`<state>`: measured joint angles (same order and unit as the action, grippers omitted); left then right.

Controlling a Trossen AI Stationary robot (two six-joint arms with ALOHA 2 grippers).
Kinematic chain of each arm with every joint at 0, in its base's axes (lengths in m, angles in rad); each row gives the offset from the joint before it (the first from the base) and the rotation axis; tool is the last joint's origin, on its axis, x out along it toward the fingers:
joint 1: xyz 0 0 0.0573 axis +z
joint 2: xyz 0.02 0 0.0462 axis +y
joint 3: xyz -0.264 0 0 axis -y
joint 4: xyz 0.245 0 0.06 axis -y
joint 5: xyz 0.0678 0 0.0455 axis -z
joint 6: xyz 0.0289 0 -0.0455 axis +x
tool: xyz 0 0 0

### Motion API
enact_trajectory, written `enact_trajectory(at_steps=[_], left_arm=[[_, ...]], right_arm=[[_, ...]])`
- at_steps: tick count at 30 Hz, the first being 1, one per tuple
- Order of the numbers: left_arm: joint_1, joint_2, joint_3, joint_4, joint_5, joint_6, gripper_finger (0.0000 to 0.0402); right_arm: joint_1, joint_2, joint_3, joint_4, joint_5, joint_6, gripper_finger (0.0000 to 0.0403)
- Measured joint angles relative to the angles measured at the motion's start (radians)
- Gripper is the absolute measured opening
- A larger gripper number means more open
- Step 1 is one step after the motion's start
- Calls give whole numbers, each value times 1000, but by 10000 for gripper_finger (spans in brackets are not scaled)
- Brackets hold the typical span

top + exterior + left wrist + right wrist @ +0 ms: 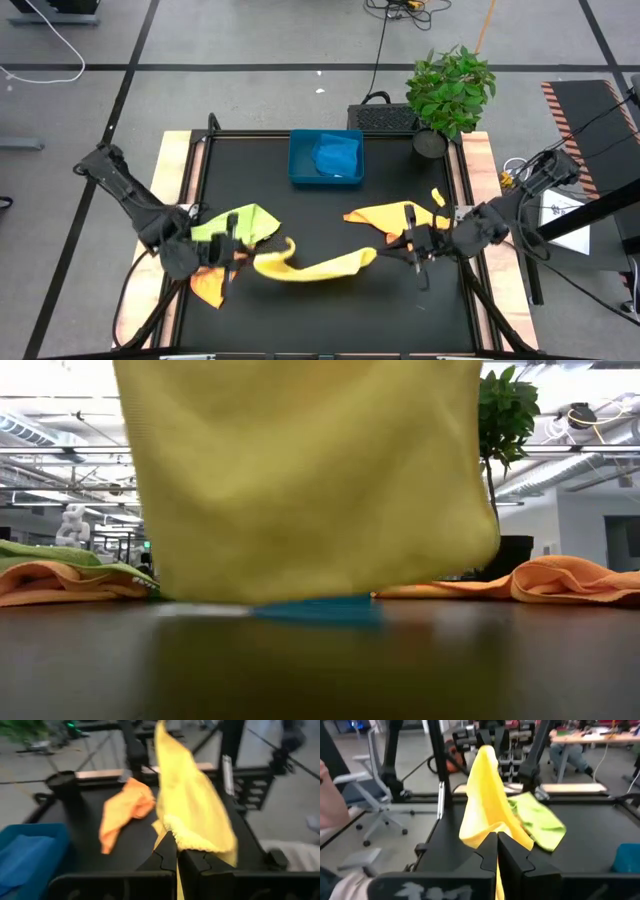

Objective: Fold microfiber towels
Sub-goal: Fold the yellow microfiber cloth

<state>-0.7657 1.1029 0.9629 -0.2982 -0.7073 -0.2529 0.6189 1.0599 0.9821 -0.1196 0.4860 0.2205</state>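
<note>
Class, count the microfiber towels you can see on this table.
5: yellow towel held between both grippers, lime green towel over an orange towel at left, another orange at right, blue towel in the tray. Others may be hidden.

You see one towel [315, 266] stretched between both grippers, a tray [326, 178] behind it, other towels [240, 222] alongside.

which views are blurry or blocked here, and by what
Low view: the yellow towel hangs close and fills most of the frame; the table in front is soft. Left wrist view: blurred throughout. High view: sharp and unobstructed.
</note>
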Motion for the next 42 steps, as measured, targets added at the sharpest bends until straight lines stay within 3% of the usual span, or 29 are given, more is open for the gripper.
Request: enact_trajectory(at_steps=[8,14,19,22,25,30,36,42], left_arm=[[-124,100,51,17,0,-196,1],[-149,133,144,-38,-71,-160,1],[-87,128,176,-305,-119,-228,1],[0,129,153,-514,-111,-408,1],[100,130,89,-591,-92,-482,1],[261,130,-28,-512,-31,-383,1],[460,130,-133,-239,74,-128,4],[599,130,-178,-27,240,24,7]], right_arm=[[110,124,0,70,14,100,0],[144,120,0,164,74,55,0],[112,70,0,-20,252,122,0],[58,53,0,-230,273,263,0],[-7,52,-10,-395,274,385,0],[-126,54,-109,-417,233,431,0],[-240,53,-179,-415,190,408,0],[-286,48,-186,-478,189,394,0]])
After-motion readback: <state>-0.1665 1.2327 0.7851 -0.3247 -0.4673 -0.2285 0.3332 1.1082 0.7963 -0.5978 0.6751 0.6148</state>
